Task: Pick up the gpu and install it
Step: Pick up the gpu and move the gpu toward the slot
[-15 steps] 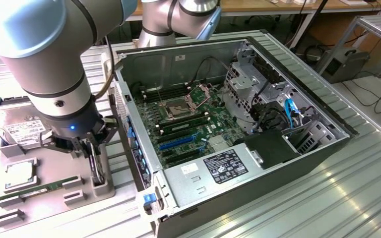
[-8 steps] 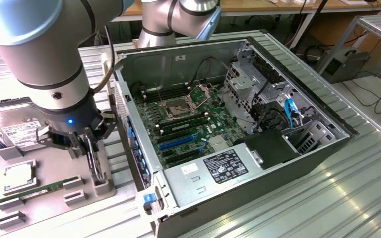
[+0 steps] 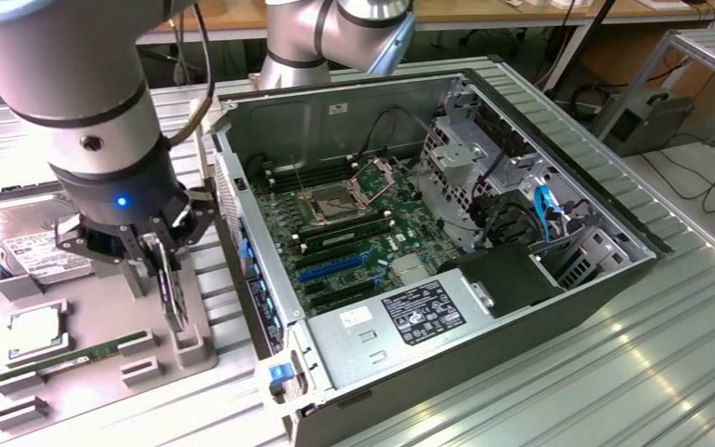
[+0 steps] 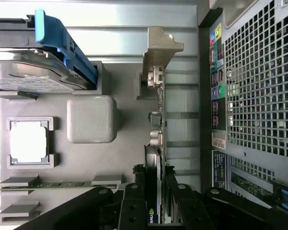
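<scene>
Step in hand: the pick-up, at the lift stage; install not started. The tool [image 3: 163, 277] is down over the grey parts tray [image 3: 90, 303] on the worktop, at the exterior view's left of the open PC case [image 3: 264, 279]. The gpu [image 3: 182, 317] hangs in the tool, raised out of the tray's slotted holders, at the tray side nearest the case, with its metal bracket [image 4: 161, 48] at the end away from the tool. In the wrist view the tool [image 4: 155, 168] straddles the gpu [image 4: 156, 139], one finger on each face, pads [image 4: 136, 191] pressed against the card, so I read it as clamped on the gpu (the card's lower edge is clear of the holders, already lifted). My call: it is already out, since the slots no longer hold its ends. The hard drive [image 3: 34, 247], CPU [image 3: 34, 331] and RAM stick [image 3: 66, 358] sit on the same tray, further to the exterior view's left, apart from the tool. The motherboard's blue slot [image 3: 332, 267] inside the case is empty.
</scene>
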